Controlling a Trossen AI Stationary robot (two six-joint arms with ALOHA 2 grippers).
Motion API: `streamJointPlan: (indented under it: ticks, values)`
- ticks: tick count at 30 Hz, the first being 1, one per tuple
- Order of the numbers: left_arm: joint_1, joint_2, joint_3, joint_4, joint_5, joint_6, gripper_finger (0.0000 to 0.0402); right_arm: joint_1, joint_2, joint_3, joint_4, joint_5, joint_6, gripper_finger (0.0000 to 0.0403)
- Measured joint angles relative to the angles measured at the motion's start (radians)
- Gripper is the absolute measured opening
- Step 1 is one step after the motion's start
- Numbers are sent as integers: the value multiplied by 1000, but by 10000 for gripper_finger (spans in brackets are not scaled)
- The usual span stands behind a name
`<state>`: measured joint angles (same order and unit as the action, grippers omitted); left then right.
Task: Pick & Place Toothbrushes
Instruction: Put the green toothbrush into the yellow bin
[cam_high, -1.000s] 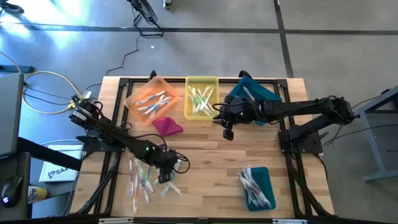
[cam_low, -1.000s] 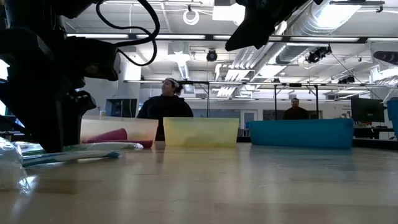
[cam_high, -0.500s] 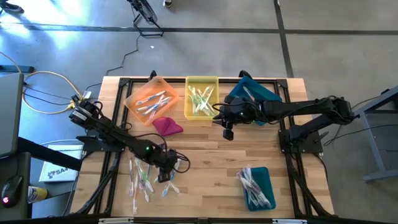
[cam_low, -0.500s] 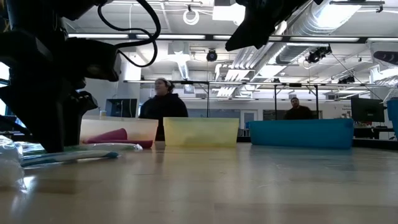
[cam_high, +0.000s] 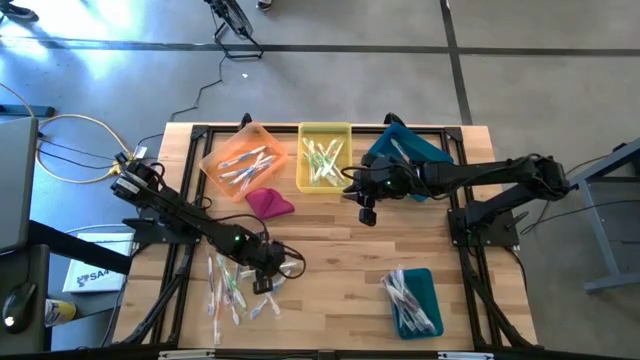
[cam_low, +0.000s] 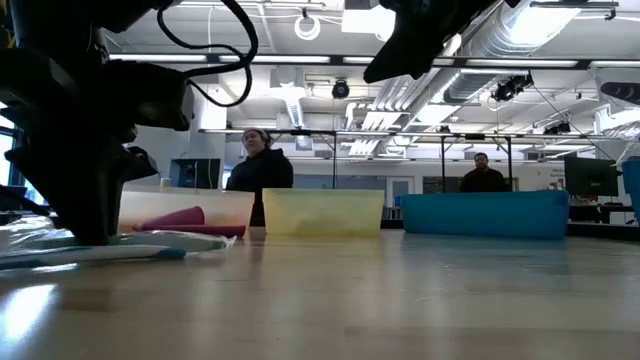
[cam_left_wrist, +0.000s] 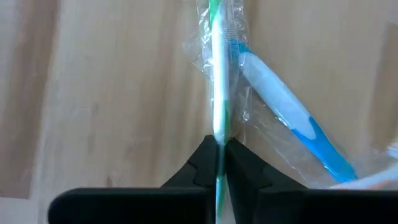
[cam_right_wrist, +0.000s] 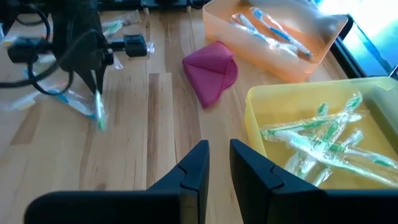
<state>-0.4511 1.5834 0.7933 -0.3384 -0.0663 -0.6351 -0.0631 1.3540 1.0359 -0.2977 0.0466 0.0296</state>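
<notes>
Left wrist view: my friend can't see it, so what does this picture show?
The left gripper is shut on a green and white toothbrush in a clear wrapper, over the wooden table. A blue and white toothbrush lies right beside it.

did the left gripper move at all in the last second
Only its jaws did. In the high view the left gripper has stayed in place and closed on a green toothbrush.

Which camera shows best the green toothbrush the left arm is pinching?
The left wrist view: the green toothbrush fills it, clamped in the left pincer. The right wrist view shows it small; high and low views barely show it.
</notes>
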Motion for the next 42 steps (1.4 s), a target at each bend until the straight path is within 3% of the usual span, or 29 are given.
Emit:
streamJointPlan:
  ticks: [5, 10, 20, 30, 38, 42]
  values:
    - [22, -21, 22, -5, 0, 69, 21, 0, 0, 0, -31, -1, 2, 55]
    - [95, -68, 55, -4, -1, 233, 8, 6, 0, 0, -50, -1, 3, 55]
    - [337, -186, 130, -20, 73, 593, 11, 46, -65, 0, -135, 5, 3, 55]
    - [551, -225, 232, -13, 158, 790, 11, 99, -191, 0, -181, 5, 53, 55]
    - [704, -225, 260, 271, 162, 849, 12, 137, -244, 0, -177, 6, 53, 55]
    - [776, -217, 260, 328, 161, 832, 12, 158, -244, 0, -187, 6, 56, 55]
